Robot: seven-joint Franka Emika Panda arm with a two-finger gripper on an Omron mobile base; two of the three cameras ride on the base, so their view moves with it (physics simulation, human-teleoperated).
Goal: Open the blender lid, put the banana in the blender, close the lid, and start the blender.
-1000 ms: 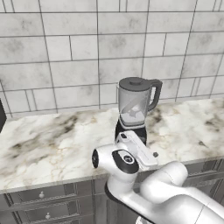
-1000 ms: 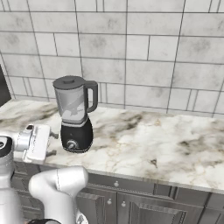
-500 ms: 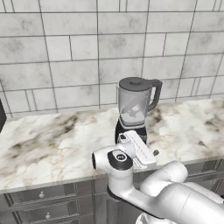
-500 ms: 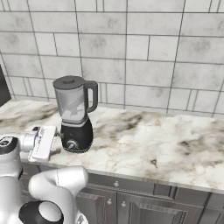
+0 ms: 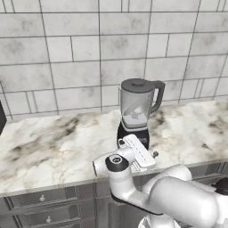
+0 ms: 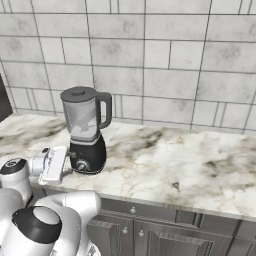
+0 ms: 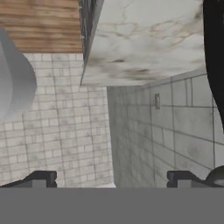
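Note:
The blender (image 5: pixel 136 109) (image 6: pixel 84 125) stands on the marble counter (image 5: pixel 49 147) (image 6: pixel 165 160), a clear grey jar on a black base with a silver knob. The dark blender lid (image 5: pixel 136 83) (image 6: pixel 79 92) sits shut on the jar top. My gripper (image 5: pixel 139 153) (image 6: pixel 52 164) (image 7: pixel 111 180) hovers just in front of the base at counter-edge height. Its two dark fingertips stand wide apart with nothing between them, so it is open. The banana is out of view.
A tiled backsplash (image 5: pixel 89 53) runs behind the counter, and dark drawers (image 5: pixel 40 200) (image 6: pixel 165 230) sit below it. A dark object (image 5: pixel 1 118) (image 6: pixel 4 100) stands at the far left edge. Bare marble stretches right of the blender.
My hand has sunk slightly and edged closer to the front of the blender base. The blender and its lid have not moved, and the fingers stay wide apart.

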